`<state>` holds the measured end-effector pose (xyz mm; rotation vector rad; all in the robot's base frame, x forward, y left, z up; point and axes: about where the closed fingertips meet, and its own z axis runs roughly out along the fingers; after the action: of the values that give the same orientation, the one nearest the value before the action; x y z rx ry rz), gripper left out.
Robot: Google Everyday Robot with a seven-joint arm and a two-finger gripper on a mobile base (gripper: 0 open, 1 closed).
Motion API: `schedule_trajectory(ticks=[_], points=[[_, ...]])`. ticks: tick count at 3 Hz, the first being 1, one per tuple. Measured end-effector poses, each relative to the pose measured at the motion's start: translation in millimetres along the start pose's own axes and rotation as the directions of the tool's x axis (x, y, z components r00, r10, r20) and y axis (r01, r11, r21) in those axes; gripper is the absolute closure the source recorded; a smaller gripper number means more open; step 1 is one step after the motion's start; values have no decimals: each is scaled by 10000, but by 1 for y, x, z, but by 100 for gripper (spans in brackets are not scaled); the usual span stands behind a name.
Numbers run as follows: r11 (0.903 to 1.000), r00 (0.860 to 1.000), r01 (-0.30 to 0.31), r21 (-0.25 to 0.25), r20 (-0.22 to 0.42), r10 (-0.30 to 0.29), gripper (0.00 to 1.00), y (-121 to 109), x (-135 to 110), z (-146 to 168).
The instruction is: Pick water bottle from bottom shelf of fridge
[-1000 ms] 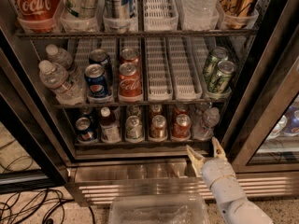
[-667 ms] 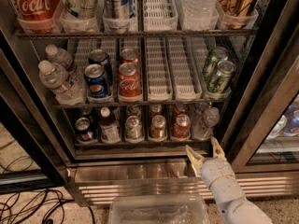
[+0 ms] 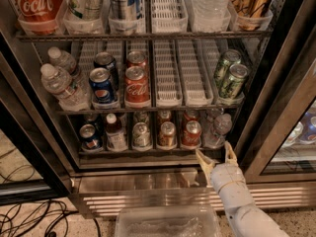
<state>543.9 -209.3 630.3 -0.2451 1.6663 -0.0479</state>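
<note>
The fridge [image 3: 276, 83] stands open with its black frame and ribbed steel base. On the dark bottom shelf [image 3: 148, 151] the small clear water bottle [image 3: 217, 130] stands in the rightmost lane. My gripper [image 3: 216, 154] is just below and in front of that bottle, at the shelf's front edge, with its two pale fingers spread apart and nothing between them. The white arm runs down to the lower right corner.
Left of the bottle on the bottom shelf stand cans [image 3: 191, 134] and a white-capped bottle with dark contents [image 3: 115, 132]. The middle shelf holds bigger clear bottles [image 3: 60, 85], cola cans [image 3: 137, 85] and green cans [image 3: 231, 78]. A clear plastic bin [image 3: 168, 222] sits below. Cables [image 3: 29, 216] lie on the floor.
</note>
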Motion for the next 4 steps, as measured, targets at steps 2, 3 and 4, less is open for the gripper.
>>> schedule_trajectory(ticks=[2,3,4], points=[[9986,9994,-102,521,344,85,30,-7,-1,16],[9969,9982,-96,775,595,50,30,-8,-1,28],[9936,9970,-42,1128,771,-45,30,-15,-1,38]])
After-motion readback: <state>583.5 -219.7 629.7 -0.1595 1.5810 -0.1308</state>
